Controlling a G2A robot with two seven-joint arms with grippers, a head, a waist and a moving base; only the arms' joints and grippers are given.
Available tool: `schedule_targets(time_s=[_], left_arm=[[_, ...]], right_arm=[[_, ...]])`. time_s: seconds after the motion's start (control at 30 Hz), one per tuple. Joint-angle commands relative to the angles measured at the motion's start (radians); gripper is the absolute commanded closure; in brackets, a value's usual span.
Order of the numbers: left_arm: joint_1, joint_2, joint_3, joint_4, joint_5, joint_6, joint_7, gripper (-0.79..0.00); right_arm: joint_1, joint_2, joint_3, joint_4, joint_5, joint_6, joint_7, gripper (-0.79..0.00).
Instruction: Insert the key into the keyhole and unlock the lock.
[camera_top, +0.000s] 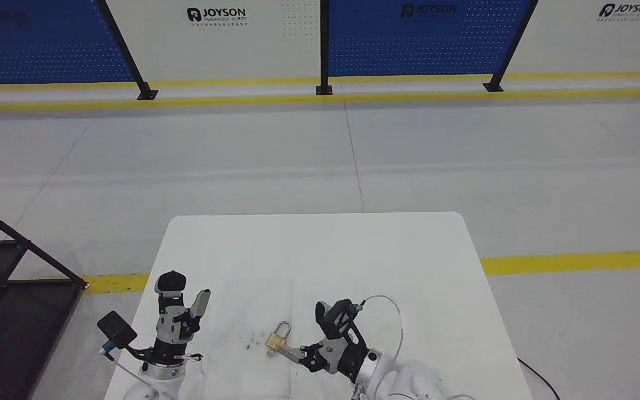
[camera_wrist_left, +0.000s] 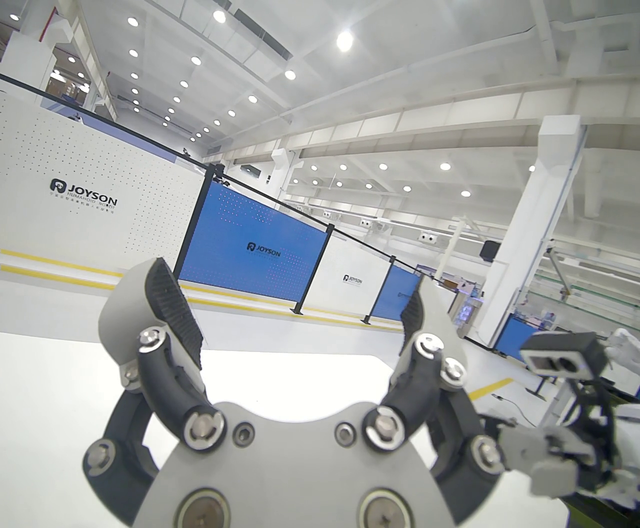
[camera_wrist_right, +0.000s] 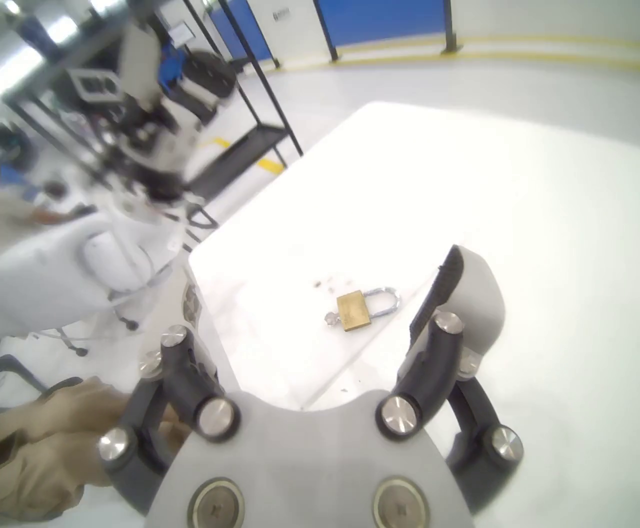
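The white table (camera_top: 400, 250) carries everything the task needs. The left gripper (camera_wrist_left: 290, 285) is held above the table's near left part. Its fingers (camera_wrist_left: 165, 300) are spread wide with nothing between them, and it is aimed out across the table toward the room, not at the lock.

The right gripper (camera_wrist_right: 322, 280) is held low by the near edge, its fingers (camera_wrist_right: 450, 290) likewise apart and empty. The lock (camera_wrist_right: 353, 311), a brass padlock, is laid flat on the table between the two arms. It is just ahead of the right gripper and roughly in line with the gap between its fingers, so the right arm is judged much the nearer.

The lock's long axis is set aslant to that gripper's line of approach. The shackle (camera_wrist_right: 382, 302) is turned toward the table's far side and the base of the body toward the near edge.

A small silvery piece, taken to be the key (camera_wrist_right: 330, 317), is seen touching the body at the end opposite the shackle. Whether it is already seated in the keyhole or merely laid against it cannot be told. The keyhole face itself cannot be made out.
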Motion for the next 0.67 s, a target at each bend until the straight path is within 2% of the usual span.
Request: schedule_targets(time_s=[0.0, 0.07, 0.2, 0.63], left_arm=[[0.0, 0.0, 0.0, 0.0, 0.0, 0.0, 0.0, -0.785], [0.0, 0.0, 0.0, 0.0, 0.0, 0.0, 0.0, -0.785], [0.0, 0.0, 0.0, 0.0, 0.0, 0.0, 0.0, -0.785], [-0.002, 0.0, 0.0, -0.001, 0.003, 0.005, -0.007, -0.785]], right_arm=[[-0.1, 0.02, 0.083, -0.093, -0.009, -0.057, -0.081, -0.785], [-0.176, 0.035, 0.145, -0.138, -0.028, -0.115, -0.168, -0.785], [-0.194, 0.038, 0.159, -0.146, -0.031, -0.133, -0.203, -0.784], [-0.184, 0.038, 0.159, -0.141, -0.032, -0.122, -0.183, -0.784]])
